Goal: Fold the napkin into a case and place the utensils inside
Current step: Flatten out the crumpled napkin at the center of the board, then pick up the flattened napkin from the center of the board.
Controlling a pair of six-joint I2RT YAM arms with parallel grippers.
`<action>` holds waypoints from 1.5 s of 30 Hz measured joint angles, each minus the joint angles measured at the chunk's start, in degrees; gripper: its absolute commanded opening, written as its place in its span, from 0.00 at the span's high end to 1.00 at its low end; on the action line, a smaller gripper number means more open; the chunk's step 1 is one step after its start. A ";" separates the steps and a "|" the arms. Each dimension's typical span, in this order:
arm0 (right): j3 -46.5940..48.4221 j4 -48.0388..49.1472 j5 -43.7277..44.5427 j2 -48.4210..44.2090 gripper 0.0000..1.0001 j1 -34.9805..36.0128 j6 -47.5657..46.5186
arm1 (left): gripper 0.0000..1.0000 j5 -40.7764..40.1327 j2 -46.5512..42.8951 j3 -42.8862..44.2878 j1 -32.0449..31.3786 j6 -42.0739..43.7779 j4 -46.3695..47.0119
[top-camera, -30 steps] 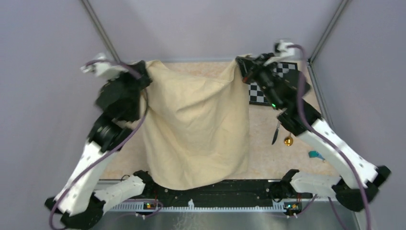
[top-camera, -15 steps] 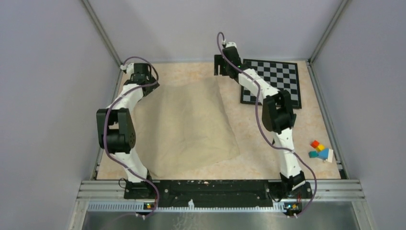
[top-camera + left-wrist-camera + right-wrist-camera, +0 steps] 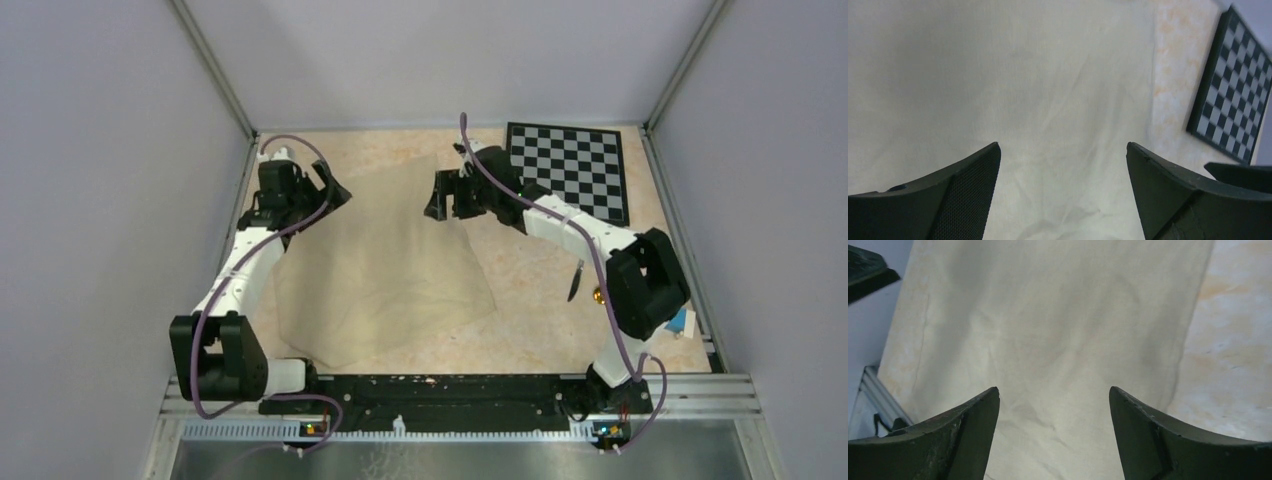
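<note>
The napkin (image 3: 385, 270) lies spread in 1 layer on the table (image 3: 540, 335), left of centre, its near edge close to the arm bases and its far corners under the 2 grippers. It looks mostly flat, with a few soft creases and a slightly skewed outline. The left gripper (image 3: 1063, 147) hangs over the far left part of the cloth with its fingers wide apart and nothing between them. The right gripper (image 3: 1054, 390) hangs over the far right part, also spread wide and empty. Both wrist views show mostly cloth below the fingertips. The knife (image 3: 576, 282) and the spoon (image 3: 600, 295) lie side by side on bare table to the right, well apart from the napkin and partly behind the right arm. The checkered board (image 3: 568, 172) sits at the far right corner. By my reading the laying-out step is done and no fold is made yet — the case has not been started. The next move likely calls for pinching 1 edge at 2 points, low enough to catch the thin cloth, and carrying it evenly across so the fold stays straight and narrow.
</note>
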 measured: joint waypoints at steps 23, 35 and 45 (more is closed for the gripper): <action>-21.49 21.55 0.76 6.21 0.31 -3.85 19.17 | 0.01 15.23 30.67 0.96 -5.01 -10.08 16.63; -19.37 18.88 4.66 6.14 0.27 -10.56 12.04 | 0.01 9.81 35.23 15.26 -11.67 -1.90 3.58; -22.51 13.99 0.72 -6.14 0.27 -8.37 8.26 | 0.01 -1.73 -9.05 -15.63 -5.79 -7.26 -10.19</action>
